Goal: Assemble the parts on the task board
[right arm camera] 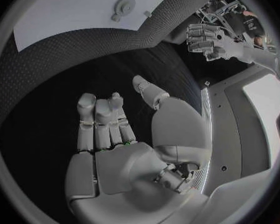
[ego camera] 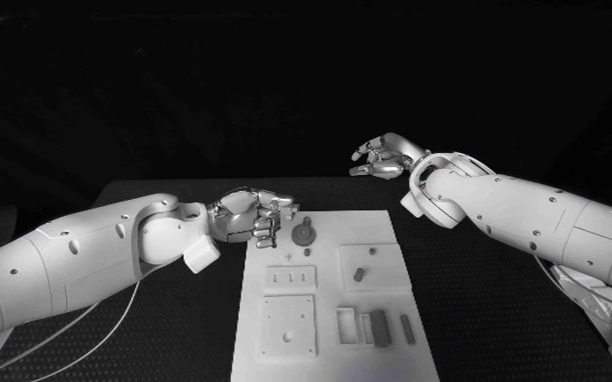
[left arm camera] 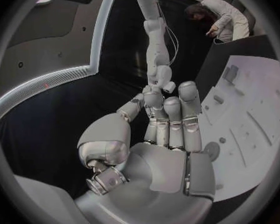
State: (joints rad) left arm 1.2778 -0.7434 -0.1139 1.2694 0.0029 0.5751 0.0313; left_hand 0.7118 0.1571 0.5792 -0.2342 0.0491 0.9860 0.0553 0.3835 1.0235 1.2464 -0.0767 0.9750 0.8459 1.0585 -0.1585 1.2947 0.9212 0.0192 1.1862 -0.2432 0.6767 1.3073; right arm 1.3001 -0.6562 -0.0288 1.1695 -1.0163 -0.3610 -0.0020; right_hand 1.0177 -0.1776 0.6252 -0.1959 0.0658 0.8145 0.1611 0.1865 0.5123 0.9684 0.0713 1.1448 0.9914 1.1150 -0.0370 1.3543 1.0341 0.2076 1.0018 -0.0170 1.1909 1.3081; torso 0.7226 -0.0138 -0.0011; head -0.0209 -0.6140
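Note:
The white task board (ego camera: 325,311) lies in the middle of the black table. On its far end sits a dark round gear-like part (ego camera: 303,232), and a small part (ego camera: 360,273) stands in a raised plate. Dark bar parts (ego camera: 378,327) lie near the board's right side. My left hand (ego camera: 256,216) hovers at the board's far left corner, just left of the round part, fingers loosely bent and holding nothing (left arm camera: 165,134). My right hand (ego camera: 386,157) hangs beyond the board's far edge, over bare table, thumb apart from the fingers, nothing in it (right arm camera: 115,139).
Two more raised white plates (ego camera: 288,327) sit on the board's left half. The right wrist view shows the board (right arm camera: 71,10) with the round part (right arm camera: 123,6) and my left hand (right arm camera: 205,37). Black table surrounds the board on all sides.

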